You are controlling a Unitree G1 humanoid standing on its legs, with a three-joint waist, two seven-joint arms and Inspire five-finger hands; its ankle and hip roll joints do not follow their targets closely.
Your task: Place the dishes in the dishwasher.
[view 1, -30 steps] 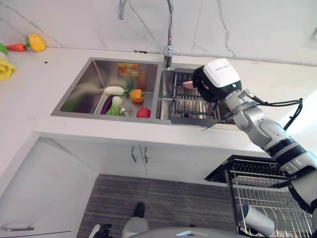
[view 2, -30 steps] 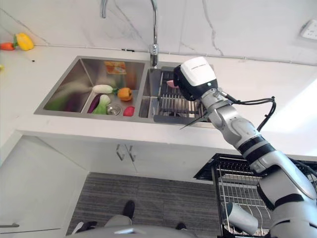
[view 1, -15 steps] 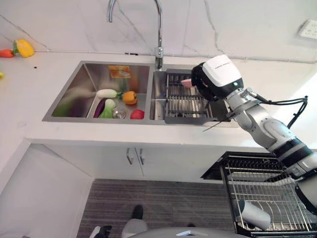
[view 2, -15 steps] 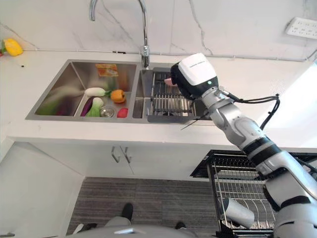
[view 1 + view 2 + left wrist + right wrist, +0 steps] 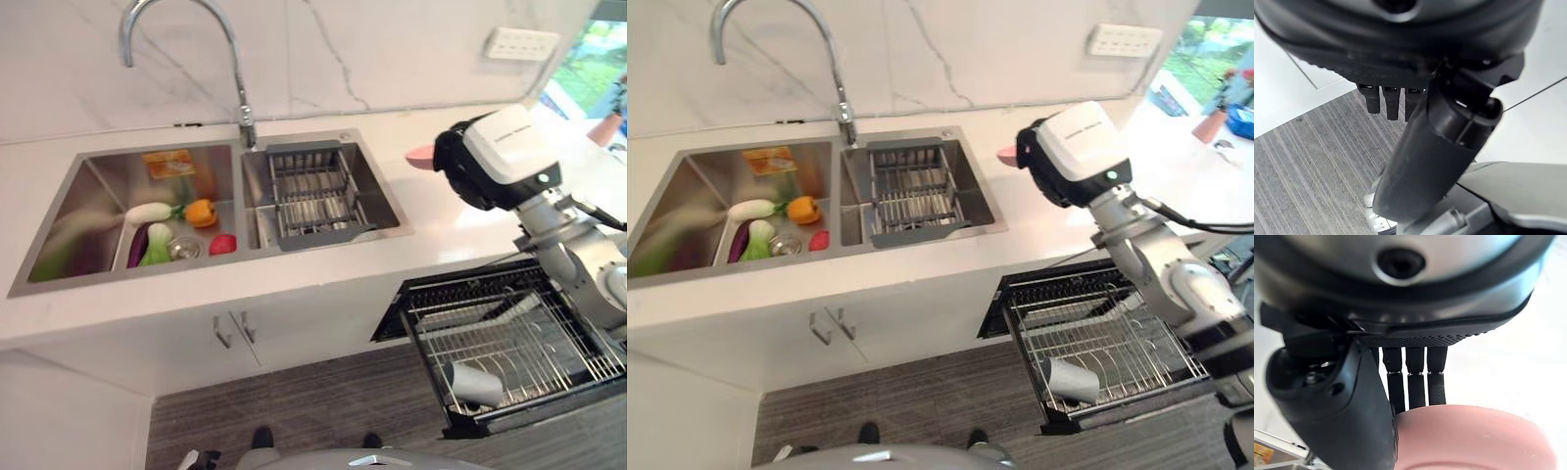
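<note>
Right hand (image 5: 1376, 396) pinches pink dish (image 5: 1469, 438) between thumb and fingers, raised over the surface (image 5: 431, 211) beside the sink (image 5: 323, 186), behind the open dishwasher rack (image 5: 500, 343), likely for loading; left hand (image 5: 1420, 142) hangs relaxed, holding nothing

Right robot hand (image 5: 1043, 162) carried pink plate (image 5: 422, 155) from sink rack (image 5: 315, 195) over counter (image 5: 431, 211).

The right arm is reaching out from the lower right with its wrist raised, carrying the right hand (image 5: 460, 168) above the counter (image 5: 431, 211), just right of the sink. Its fingers (image 5: 1415, 382) and thumb are pinching a pink dish (image 5: 1474, 438). The left hand (image 5: 1440, 142) is hanging over the floor, its fingers straight.
</note>
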